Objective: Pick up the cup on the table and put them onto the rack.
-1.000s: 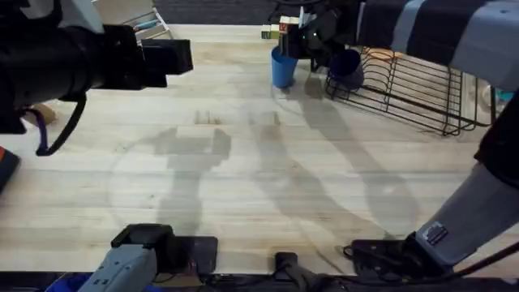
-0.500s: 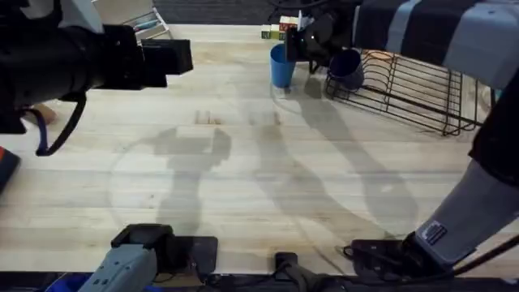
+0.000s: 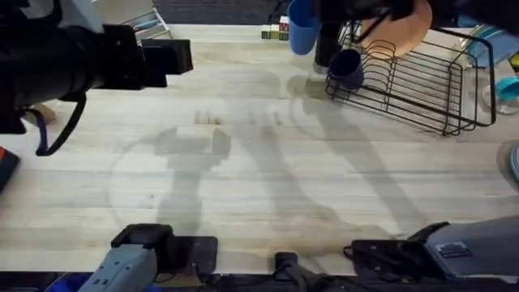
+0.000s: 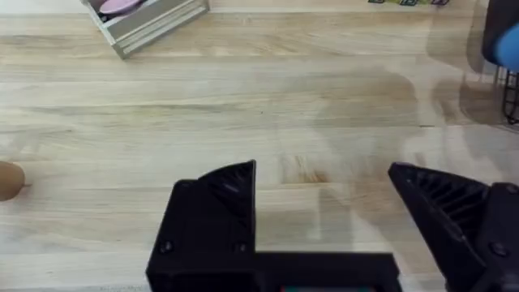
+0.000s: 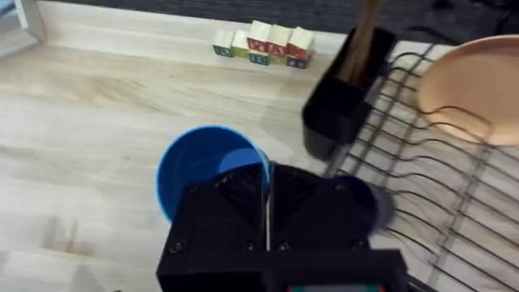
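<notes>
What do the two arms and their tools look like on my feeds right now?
Left tool: black, two blocky fingers with ribbed inner faces on a flat black crossbar. Left arm is a thick black body with a black cable loop hanging beneath; its base link is light grey. Right tool: same black ribbed build. Right arm's base link is grey with a small label.

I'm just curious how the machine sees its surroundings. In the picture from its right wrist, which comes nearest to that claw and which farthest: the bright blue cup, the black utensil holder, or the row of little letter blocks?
1. The bright blue cup: pinched by its rim in the right gripper.
2. The black utensil holder: beyond, at the rack's corner.
3. The letter blocks: farthest, at the table's back edge.
</notes>
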